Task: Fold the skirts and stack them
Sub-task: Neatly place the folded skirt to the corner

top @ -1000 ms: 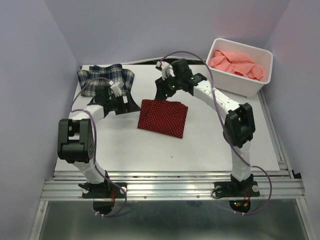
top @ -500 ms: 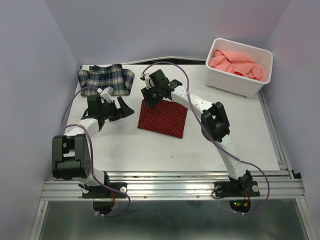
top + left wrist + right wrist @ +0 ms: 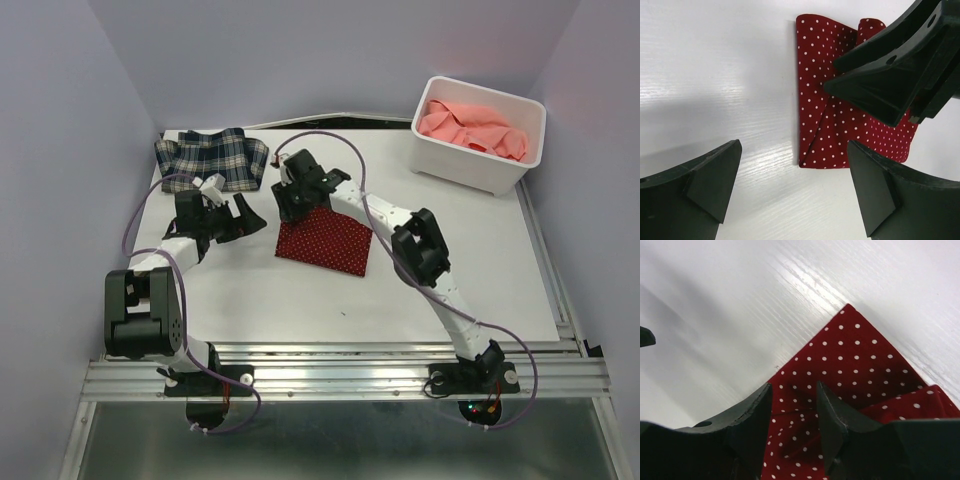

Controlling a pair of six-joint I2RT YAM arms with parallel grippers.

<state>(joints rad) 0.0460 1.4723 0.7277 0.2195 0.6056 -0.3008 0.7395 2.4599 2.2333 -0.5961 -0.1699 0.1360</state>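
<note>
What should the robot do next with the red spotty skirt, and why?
Probably close the right pincer on the corner: it is still part open at a far corner of the red dotted skirt, and the left pincer hangs open beside it.

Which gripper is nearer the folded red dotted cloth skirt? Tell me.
Right. The right gripper is at the far left corner of the dark red white-dotted cloth skirt, fingers astride the cloth. The left gripper hangs open beside its left edge, not touching.

No readable text, label, brand or number shows anywhere.
</note>
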